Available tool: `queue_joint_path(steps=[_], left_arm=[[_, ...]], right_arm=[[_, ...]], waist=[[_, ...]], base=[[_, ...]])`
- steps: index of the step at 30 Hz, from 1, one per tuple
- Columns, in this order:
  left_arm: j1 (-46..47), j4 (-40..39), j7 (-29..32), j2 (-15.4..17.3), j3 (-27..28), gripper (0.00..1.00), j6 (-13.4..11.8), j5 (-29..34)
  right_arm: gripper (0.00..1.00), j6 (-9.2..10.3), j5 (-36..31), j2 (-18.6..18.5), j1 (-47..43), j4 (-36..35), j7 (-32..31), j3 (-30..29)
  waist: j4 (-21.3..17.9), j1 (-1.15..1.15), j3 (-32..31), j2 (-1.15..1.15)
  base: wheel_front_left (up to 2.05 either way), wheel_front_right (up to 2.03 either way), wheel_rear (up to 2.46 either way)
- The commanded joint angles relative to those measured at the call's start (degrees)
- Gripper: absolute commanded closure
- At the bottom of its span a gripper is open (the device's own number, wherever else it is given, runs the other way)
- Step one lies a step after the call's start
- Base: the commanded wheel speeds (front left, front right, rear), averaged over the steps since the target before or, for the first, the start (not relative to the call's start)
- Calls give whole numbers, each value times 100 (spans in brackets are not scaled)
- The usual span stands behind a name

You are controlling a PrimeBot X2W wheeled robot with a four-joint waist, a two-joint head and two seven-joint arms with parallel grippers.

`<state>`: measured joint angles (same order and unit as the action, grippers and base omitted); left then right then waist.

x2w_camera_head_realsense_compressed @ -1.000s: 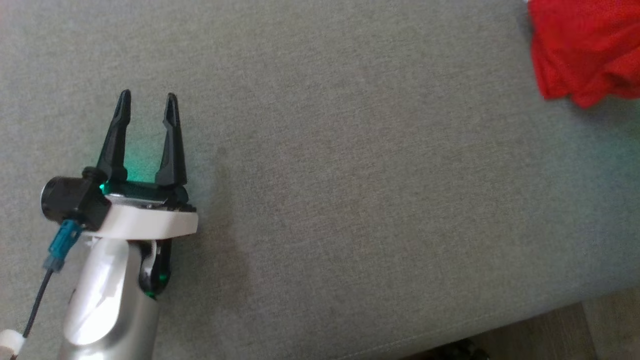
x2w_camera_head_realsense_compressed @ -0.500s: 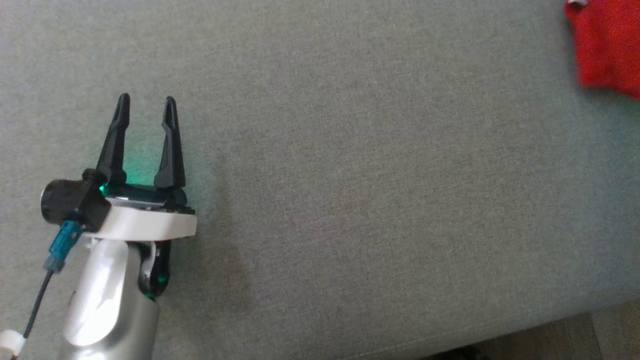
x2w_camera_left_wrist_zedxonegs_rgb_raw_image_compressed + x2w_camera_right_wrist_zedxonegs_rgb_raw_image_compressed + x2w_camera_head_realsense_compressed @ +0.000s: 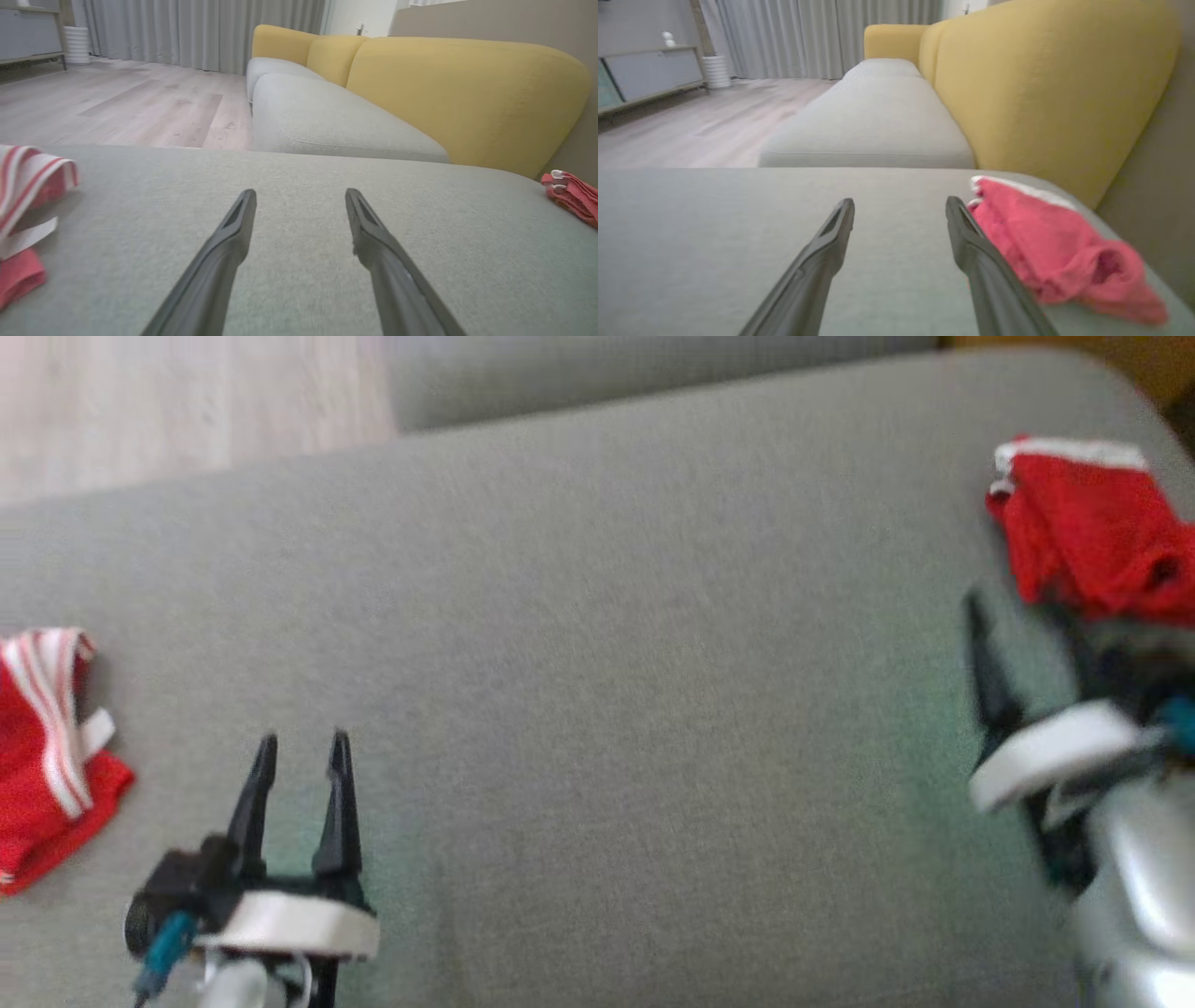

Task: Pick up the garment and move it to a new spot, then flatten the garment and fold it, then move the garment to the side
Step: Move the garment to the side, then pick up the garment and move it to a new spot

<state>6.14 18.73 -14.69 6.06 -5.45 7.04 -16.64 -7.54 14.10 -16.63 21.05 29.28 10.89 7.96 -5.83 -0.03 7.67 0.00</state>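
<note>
A crumpled red garment with a white band [image 3: 1083, 532] lies at the far right of the grey cushion [image 3: 607, 663], close to the yellow backrest. My right gripper [image 3: 1019, 611] is blurred and sits just in front of it, open; in the right wrist view [image 3: 900, 200] the garment [image 3: 1045, 242] lies beside the right finger, apart from it. A second red garment with white stripes [image 3: 42, 756] lies at the left edge. My left gripper [image 3: 303, 739] stands open over bare cushion to the right of it, as its wrist view [image 3: 300, 192] shows.
A yellow backrest [image 3: 467, 88] runs along the cushion's right side. Another grey seat cushion [image 3: 327, 121] lies beyond a gap. Pale wooden floor [image 3: 140, 401] and grey curtains [image 3: 187, 28] are further off. A low cabinet [image 3: 649, 74] stands at the far left.
The head camera has swung, so the whole picture has shifted. The right gripper and the striped garment on the left now appear. The left gripper stays open.
</note>
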Motion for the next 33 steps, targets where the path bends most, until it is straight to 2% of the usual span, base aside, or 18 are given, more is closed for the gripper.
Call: queue_joint_path(steps=[1,4,11,19,23,27,33], left_arm=[[71,-140,-30,42,222,0,-35,-4],[-141,-109,-30,39,264,0,-57,19],[-391,-135,-30,21,342,0,-89,79],[-473,-175,-30,-24,424,0,-118,75],[-433,-175,-30,-36,417,0,-107,92],[-381,-143,-30,-32,387,0,-98,118],[-329,-114,-30,41,371,0,-98,148]], right_arm=[[0,5,38,55,-84,-341,34,41],[0,5,107,417,-745,-743,-168,-117],[0,5,-223,914,-1571,-1554,-397,-495],[0,5,-369,1079,-1811,-1979,-701,-579],[0,5,-396,1111,-1899,-2089,-774,-607],[0,5,-374,1141,-1974,-2123,-793,-565],[0,5,-367,1195,-2004,-2145,-781,-481]], waist=[[231,3,-508,0],[319,3,-658,0],[416,3,-788,0],[367,3,-795,0],[461,3,-787,0],[754,3,-776,0],[1523,3,-712,0]], base=[[0,0,0],[0,0,0],[0,0,0],[0,0,0],[0,0,0],[0,0,0],[0,0,0]])
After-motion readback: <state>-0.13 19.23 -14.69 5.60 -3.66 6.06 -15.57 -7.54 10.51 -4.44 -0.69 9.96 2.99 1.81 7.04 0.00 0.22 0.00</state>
